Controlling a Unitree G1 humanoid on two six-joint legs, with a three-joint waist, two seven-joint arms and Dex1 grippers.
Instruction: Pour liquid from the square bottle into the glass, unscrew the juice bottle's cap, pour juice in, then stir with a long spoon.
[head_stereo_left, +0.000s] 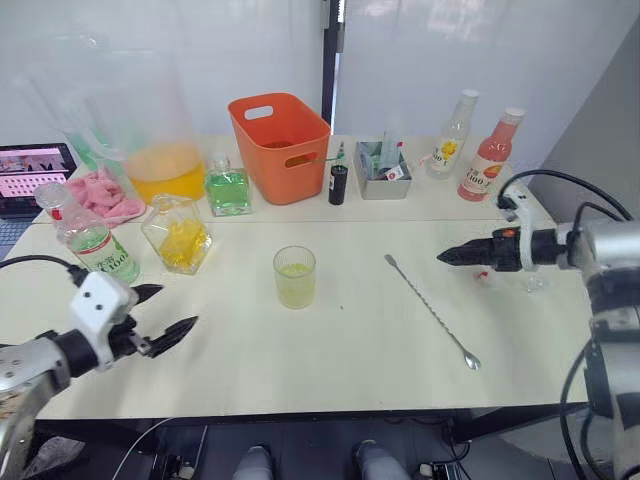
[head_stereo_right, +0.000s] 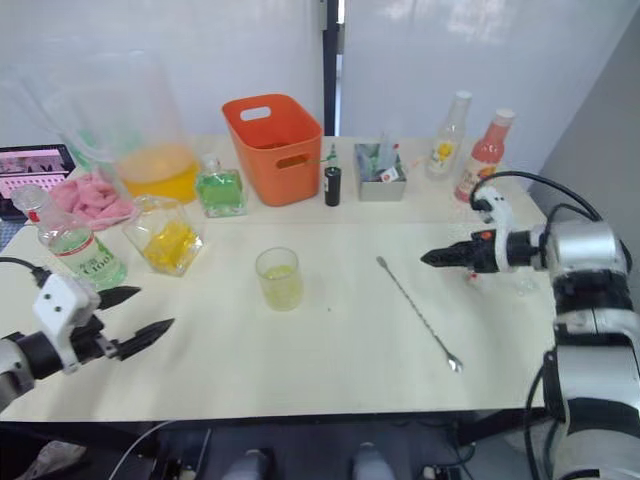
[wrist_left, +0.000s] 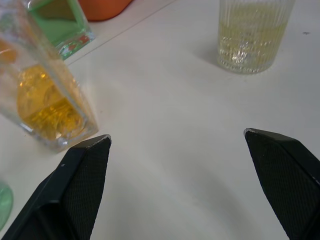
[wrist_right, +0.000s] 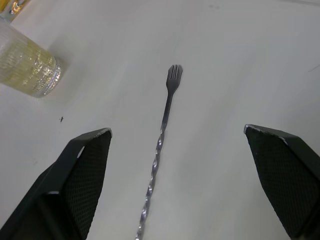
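Left gripper (head_stereo_left: 160, 313) spread, empty, near-left; juice step looks next.
Glass (head_stereo_left: 294, 277) mid-table already holds yellowish liquid; square bottle (head_stereo_left: 178, 236) stands upright far-left of it, just beyond the left gripper. Juice bottle (head_stereo_left: 89, 238) stands upright at the left edge, just far of the left gripper, so the left arm is nearer it. Right gripper (head_stereo_left: 447, 256) spread and empty, at the right; spoon (head_stereo_left: 431, 310) lies flat just left of it, long axis running far-left to near-right.

A cream table (head_stereo_left: 330, 370) stands before white wall panels (head_stereo_left: 480, 50) (split by a dark vertical post (head_stereo_left: 327, 50)).
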